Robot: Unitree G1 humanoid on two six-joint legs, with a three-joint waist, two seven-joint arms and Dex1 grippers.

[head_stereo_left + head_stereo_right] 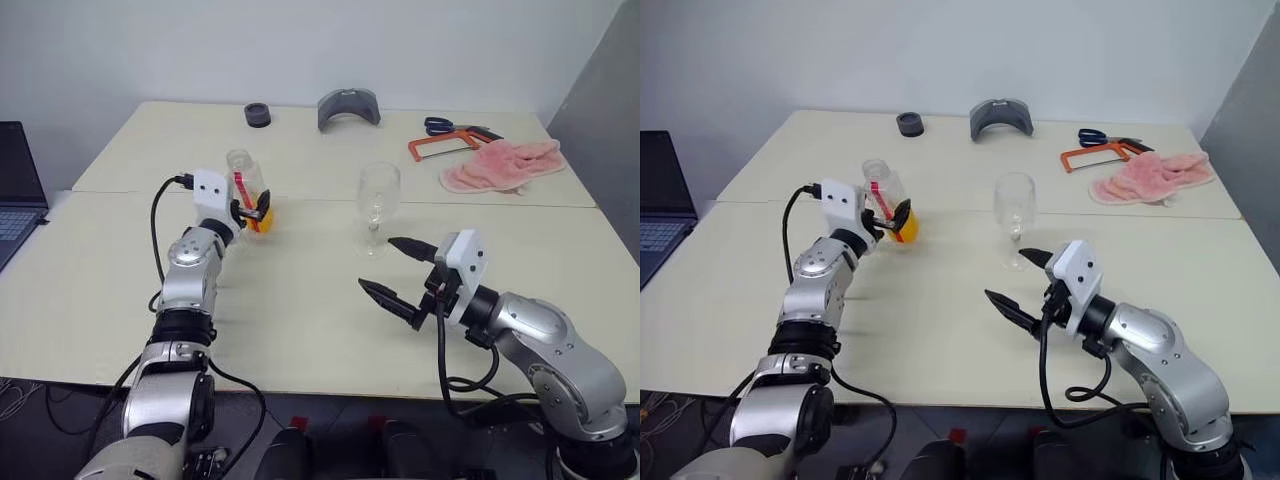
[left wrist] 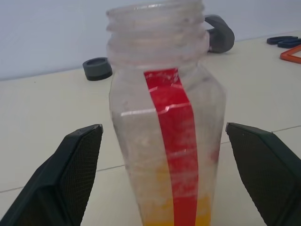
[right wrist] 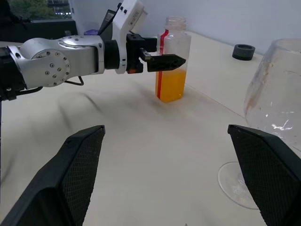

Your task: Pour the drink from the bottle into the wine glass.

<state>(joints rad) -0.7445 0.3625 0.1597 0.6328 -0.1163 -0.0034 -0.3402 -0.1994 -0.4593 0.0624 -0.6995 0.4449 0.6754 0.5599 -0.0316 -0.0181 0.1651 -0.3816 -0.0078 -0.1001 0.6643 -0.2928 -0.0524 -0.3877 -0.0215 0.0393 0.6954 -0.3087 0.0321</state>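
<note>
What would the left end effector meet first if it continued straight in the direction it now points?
The bottle. It stands upright, uncapped, directly ahead, between the open fingers of the left end effector, which straddle it without visibly touching. Going on, the palm would probably meet the bottle's side, though the remaining depth is unclear.

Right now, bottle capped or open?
Open: the bottle shows a bare threaded neck with no cap on it, standing upright with orange drink low inside.

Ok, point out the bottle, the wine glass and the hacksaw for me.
bottle (image 3: 171, 70): right wrist view, on its body, at the top of the orange drink.
wine glass (image 1: 379, 190): left eye view, on the bowl.
hacksaw (image 1: 443, 145): left eye view, on its orange frame.
</note>
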